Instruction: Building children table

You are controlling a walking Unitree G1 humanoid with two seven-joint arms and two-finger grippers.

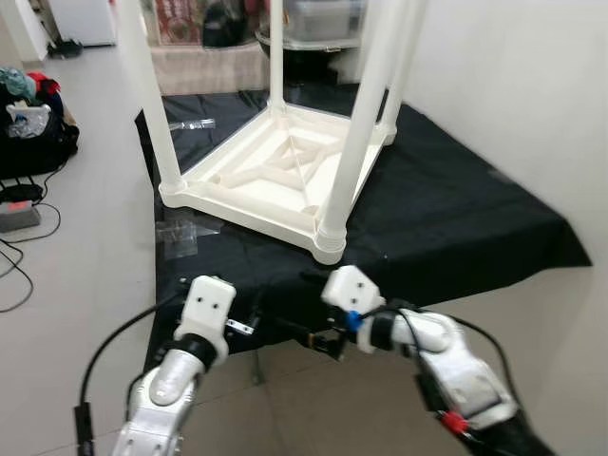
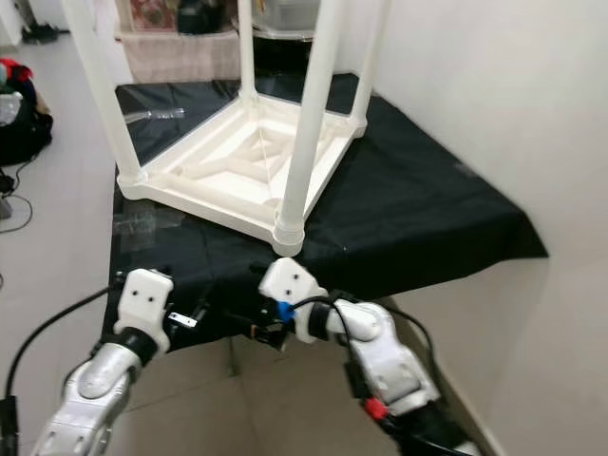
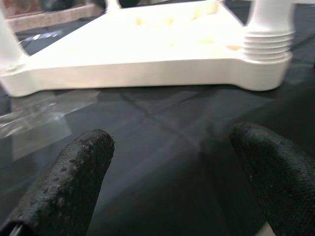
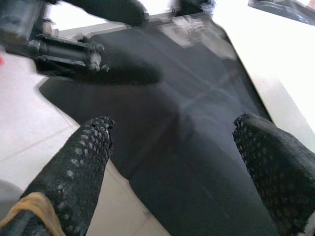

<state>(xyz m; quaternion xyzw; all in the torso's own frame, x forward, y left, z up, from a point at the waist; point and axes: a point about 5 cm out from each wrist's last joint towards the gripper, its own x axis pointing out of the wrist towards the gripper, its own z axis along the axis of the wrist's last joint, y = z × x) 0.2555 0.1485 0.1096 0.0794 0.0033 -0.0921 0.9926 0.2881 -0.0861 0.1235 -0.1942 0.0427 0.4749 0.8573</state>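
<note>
One white plastic children's table [image 1: 271, 176] lies upside down in the upper centre of the frame, its top flat on a black cloth [image 1: 456, 209]. Four white legs stand up from its corners: the near-right leg [image 1: 356, 142], the near-left leg [image 1: 152, 104], and two far legs [image 1: 276, 52] rising out of the top edge. The underside shows moulded ribs.

Two grippers are low in the frame, at the near edge of the cloth. The left gripper [image 3: 172, 162] points toward the table's near edge, its two black fingers [image 3: 78, 172] spread apart with nothing between them. The right gripper [image 4: 182, 167] sits lower centre and points across toward the left gripper, its fingers [image 4: 83, 162] likewise spread and empty.

One piece of clear plastic film [image 1: 176, 233] lies on the cloth just beside the table's near-left corner.

The cloth covers a low platform. A white wall [image 1: 532, 85] fills the right side. The floor [image 1: 85, 247] is pale grey tile. Bags and cables [image 1: 24, 133] lie at the left edge.
</note>
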